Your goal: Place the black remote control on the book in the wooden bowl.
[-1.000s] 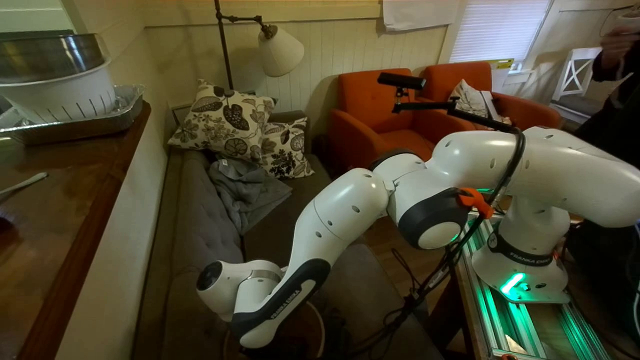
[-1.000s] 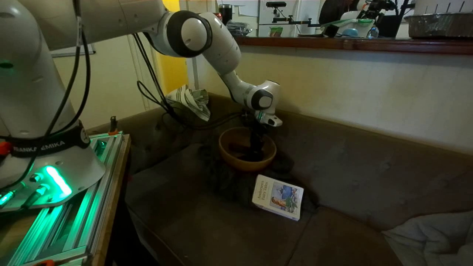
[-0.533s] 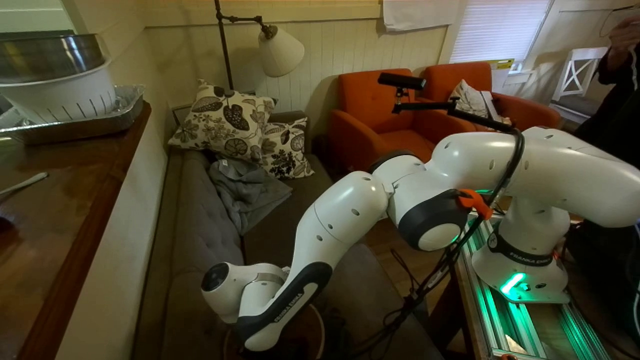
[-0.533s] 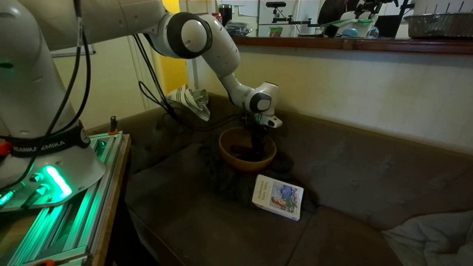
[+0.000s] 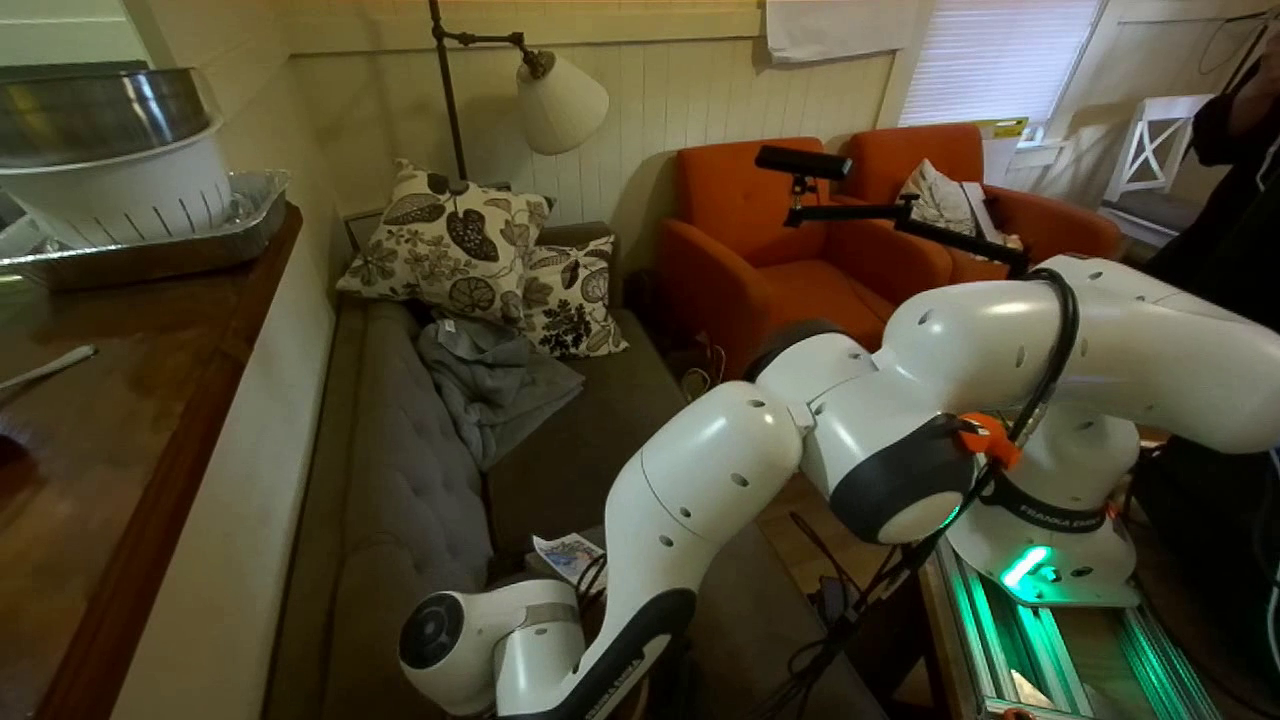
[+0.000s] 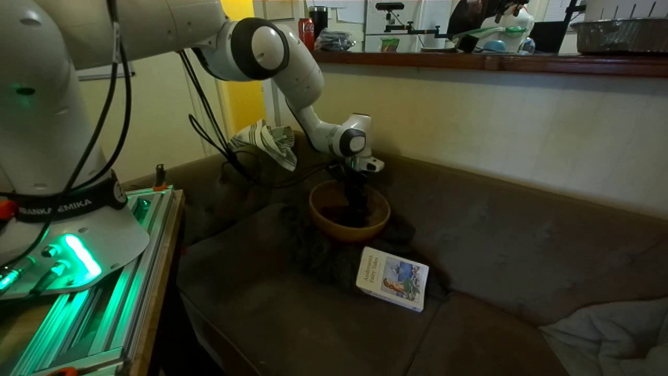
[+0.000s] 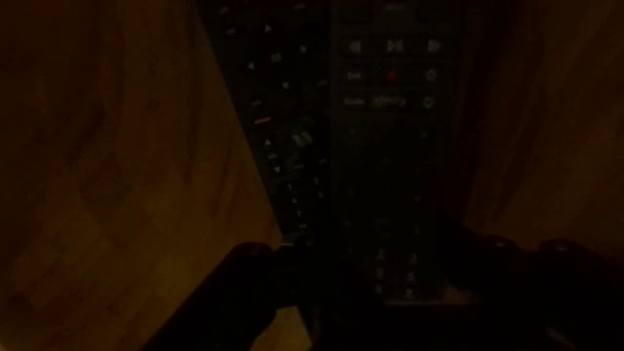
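Brown couch (image 6: 292,318) under a pale wall (image 6: 496,120), lighting dim; floral cushions (image 5: 450,235) at its far end and orange armchairs (image 5: 735,230) past it in an exterior view. Wooden bowl (image 6: 339,233) sits on the couch. Book (image 6: 392,279) lies just beside it, outside the bowl, flat, cover up, title legible: Andersen's Fairy Tales.

Gripper (image 6: 358,211) points down, its lower part inside the bowl. My arm (image 5: 680,500) hides most of the bowl in an exterior view.

Wrist view, very dark: black remote control (image 7: 392,146) is in the bowl, directly ahead of me, keys facing me. It runs from between my fingers (image 7: 239,282) up to the top edge of that view; its numbered end is the one nearest the fingers. A second black remote (image 7: 287,131) lies slanted alongside, on the left in that view, its lower end close to one finger. Contact between the two: cannot tell.

Gripper state: fingers apart, one to each side of the straighter remote's numbered end. Whether they press on it or merely straddle it I cannot tell; too dark.
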Controlling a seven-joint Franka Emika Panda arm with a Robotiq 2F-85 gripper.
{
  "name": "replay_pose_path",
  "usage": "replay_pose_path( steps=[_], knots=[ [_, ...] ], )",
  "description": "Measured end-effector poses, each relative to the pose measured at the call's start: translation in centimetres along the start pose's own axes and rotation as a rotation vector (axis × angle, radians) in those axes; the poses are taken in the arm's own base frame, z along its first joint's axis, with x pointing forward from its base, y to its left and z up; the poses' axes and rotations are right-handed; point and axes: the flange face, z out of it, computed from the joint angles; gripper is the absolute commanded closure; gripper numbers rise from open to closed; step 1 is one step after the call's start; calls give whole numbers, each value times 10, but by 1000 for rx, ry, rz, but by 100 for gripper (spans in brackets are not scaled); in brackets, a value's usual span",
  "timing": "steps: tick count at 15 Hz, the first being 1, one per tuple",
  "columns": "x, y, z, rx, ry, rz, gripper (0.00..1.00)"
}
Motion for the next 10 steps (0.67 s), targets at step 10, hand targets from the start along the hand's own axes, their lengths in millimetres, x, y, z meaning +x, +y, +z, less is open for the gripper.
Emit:
replay_pose_path(
  steps=[10],
  knots=[
    [-14, 8, -38, -91, 21, 126, 0]
  ],
)
